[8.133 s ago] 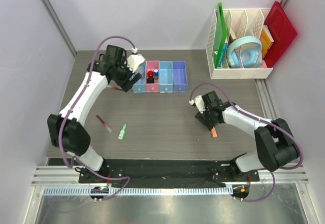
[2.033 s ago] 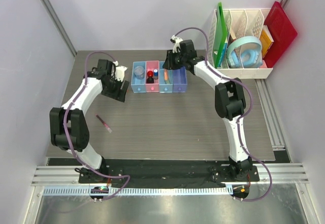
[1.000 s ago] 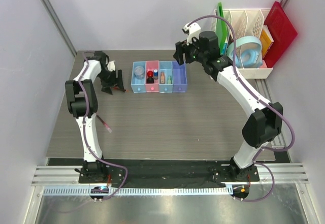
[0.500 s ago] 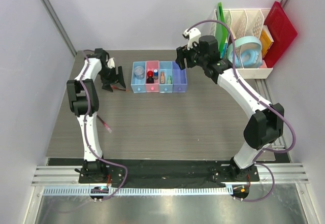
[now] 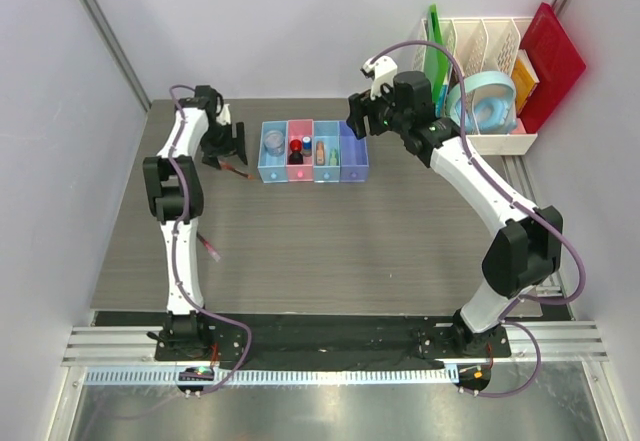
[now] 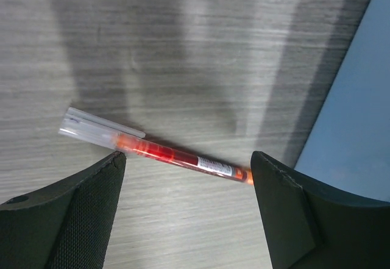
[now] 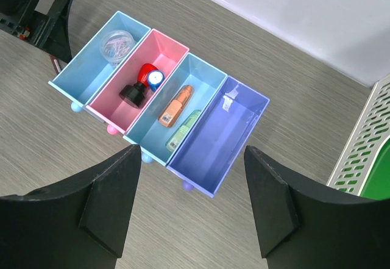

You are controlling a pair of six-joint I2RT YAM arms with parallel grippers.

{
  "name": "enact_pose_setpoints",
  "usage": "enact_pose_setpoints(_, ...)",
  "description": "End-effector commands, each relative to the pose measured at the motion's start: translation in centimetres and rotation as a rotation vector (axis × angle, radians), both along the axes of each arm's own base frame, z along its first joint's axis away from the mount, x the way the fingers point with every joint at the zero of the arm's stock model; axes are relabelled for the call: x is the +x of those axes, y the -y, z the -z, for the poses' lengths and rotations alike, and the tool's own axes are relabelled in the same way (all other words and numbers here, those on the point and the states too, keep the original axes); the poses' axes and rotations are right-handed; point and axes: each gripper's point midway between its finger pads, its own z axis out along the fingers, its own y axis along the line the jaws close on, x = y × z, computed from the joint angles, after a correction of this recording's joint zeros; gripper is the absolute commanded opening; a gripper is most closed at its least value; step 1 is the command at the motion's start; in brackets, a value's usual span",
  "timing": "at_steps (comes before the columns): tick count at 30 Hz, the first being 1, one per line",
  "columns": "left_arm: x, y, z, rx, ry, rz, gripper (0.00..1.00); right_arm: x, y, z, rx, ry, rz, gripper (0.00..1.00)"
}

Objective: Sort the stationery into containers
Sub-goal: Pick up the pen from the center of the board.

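The four joined containers (image 5: pixel 313 151) stand at the back middle of the table. In the right wrist view the first light-blue bin (image 7: pixel 79 68) holds a clear round piece (image 7: pixel 116 42). The pink bin (image 7: pixel 167 52) holds a red ball-like piece (image 7: pixel 145 72), a blue-capped piece (image 7: pixel 156 78) and a black piece. The third bin holds an orange marker (image 7: pixel 175 106) and a green marker (image 7: pixel 186 129). The purple-blue bin (image 7: pixel 222 138) is empty. My left gripper (image 6: pixel 185 154) is open, its fingers either side of a red pen (image 6: pixel 177 158) lying beside the first bin (image 5: pixel 237 170). My right gripper (image 7: pixel 192 150) is open and empty above the bins (image 5: pixel 358 121).
A second dark red pen (image 5: pixel 207 244) lies on the table at the left, nearer the arms' bases. A white slotted rack (image 5: pixel 478 143) with green and red boards and a light-blue ring stands at the back right. Walls close in both sides.
The orange and green markers, earlier on the table, now lie in the third bin. My right arm rose from the bins. My left gripper edged over the red pen beside the first bin.
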Motion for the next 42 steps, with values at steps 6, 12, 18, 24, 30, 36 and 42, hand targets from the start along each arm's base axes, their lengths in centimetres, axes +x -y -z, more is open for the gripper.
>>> enact_pose_setpoints(6, -1.7, 2.4, 4.2, 0.185, -0.089, 0.197, 0.77, -1.2, 0.6, -3.7, 0.062, 0.07, -0.004, 0.73)
enact_pose_setpoints(12, -2.8, 2.5, 4.3, 0.212, -0.115, 0.232, 0.39, -2.1, 0.8, -4.9, 0.096, 0.08, -0.01, 0.74)
enact_pose_setpoints(18, -5.1, 1.4, 5.1, 0.229, -0.156, 0.251, 0.04, -3.1, 0.9, -5.6, 0.124, 0.083, -0.02, 0.73)
enact_pose_setpoints(24, -6.0, 0.1, 3.7, 0.216, -0.127, 0.231, 0.0, -3.6, 0.6, -5.4, 0.142, 0.071, -0.04, 0.74)
enact_pose_setpoints(30, -5.0, -0.9, -3.9, 0.176, 0.064, 0.197, 0.0, -3.6, 0.3, -4.5, 0.139, 0.052, -0.05, 0.74)
enact_pose_setpoints(36, -6.6, 2.0, -12.1, 0.017, 0.25, 0.276, 0.0, -3.3, -0.6, 1.9, 0.091, -0.062, -0.068, 0.74)
enact_pose_setpoints(42, -6.7, 9.7, -17.1, -0.197, 0.365, 0.421, 0.0, -2.7, 0.9, 6.0, 0.072, -0.096, 0.006, 0.74)
